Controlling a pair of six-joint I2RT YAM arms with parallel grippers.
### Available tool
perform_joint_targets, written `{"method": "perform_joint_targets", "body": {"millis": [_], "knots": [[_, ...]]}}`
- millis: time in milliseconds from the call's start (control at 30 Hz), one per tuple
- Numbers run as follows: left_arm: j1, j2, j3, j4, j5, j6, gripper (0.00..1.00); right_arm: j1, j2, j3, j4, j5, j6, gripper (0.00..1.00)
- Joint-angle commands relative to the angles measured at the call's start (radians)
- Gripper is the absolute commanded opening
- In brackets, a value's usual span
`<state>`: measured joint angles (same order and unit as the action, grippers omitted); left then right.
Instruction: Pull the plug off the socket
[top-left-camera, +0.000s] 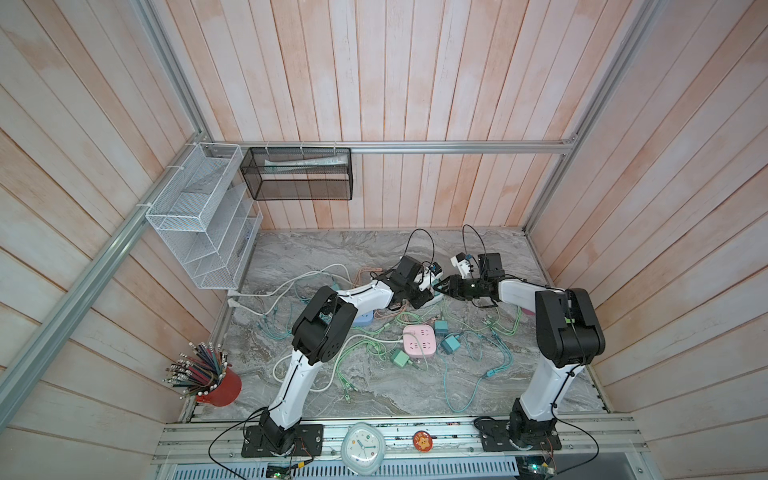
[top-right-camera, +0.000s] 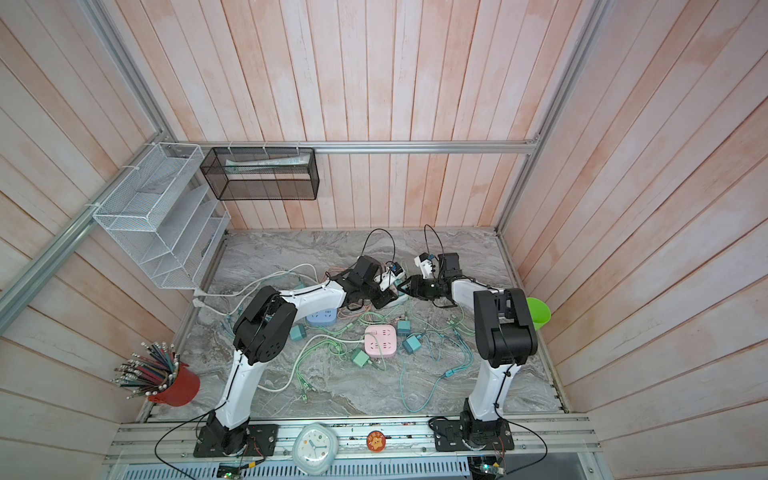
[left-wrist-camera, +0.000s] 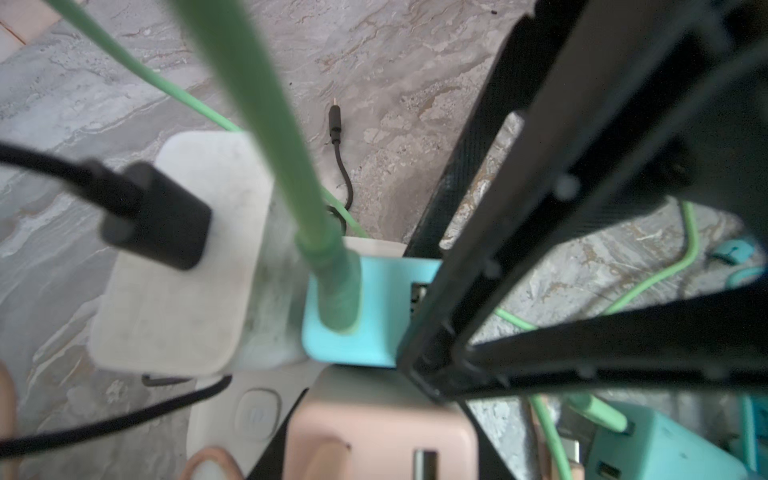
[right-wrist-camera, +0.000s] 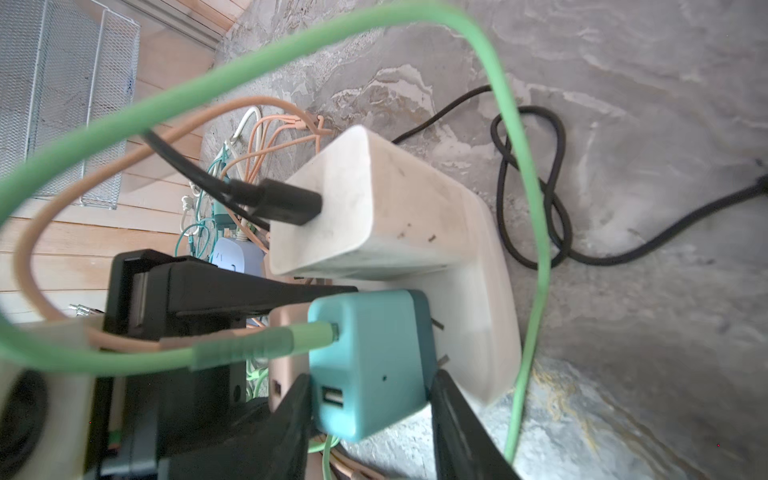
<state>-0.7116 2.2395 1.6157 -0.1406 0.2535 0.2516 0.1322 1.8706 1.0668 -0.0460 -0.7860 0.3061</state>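
Near on the desk (top-left-camera: 395, 399), a pink socket block (top-left-camera: 419, 340) sits bare among loose chargers (top-left-camera: 449, 345); farther back, the right gripper (right-wrist-camera: 370, 399) has its jaws clenched on the teal plug (right-wrist-camera: 365, 345), whose prongs (right-wrist-camera: 442, 359) partly show above the white socket (right-wrist-camera: 478, 291); extraction under way, I judge, not finished; left gripper (left-wrist-camera: 376, 411) straddles a pink plug (left-wrist-camera: 374, 444), grip unclear; white charger (right-wrist-camera: 374, 208) seated beyond.

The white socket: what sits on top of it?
A white charger with a black cable, a teal charger with a green cable, prongs partly out, and a pink charger. The holes of the socket under them are covered.
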Motion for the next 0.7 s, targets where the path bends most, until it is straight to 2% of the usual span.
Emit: {"method": "perform_joint_targets", "body": {"millis": [0,167,500,667], "knots": [[0.001,0.018,0.020,0.022,-0.016,0.007,0.35,0.004,0.025,-0.014,-0.102,0.086,-0.018,0.43],[-0.001,0.004,0.013,0.031,-0.023,0.005,0.27,0.004,0.023,-0.019,-0.112,0.101,-0.021,0.43],[0.000,-0.007,-0.007,0.017,-0.013,0.042,0.22,-0.013,-0.076,-0.029,-0.042,0.048,0.045,0.52],[-0.001,-0.012,-0.017,0.022,0.004,0.046,0.22,-0.018,-0.055,-0.013,-0.057,0.036,0.039,0.50]]}}
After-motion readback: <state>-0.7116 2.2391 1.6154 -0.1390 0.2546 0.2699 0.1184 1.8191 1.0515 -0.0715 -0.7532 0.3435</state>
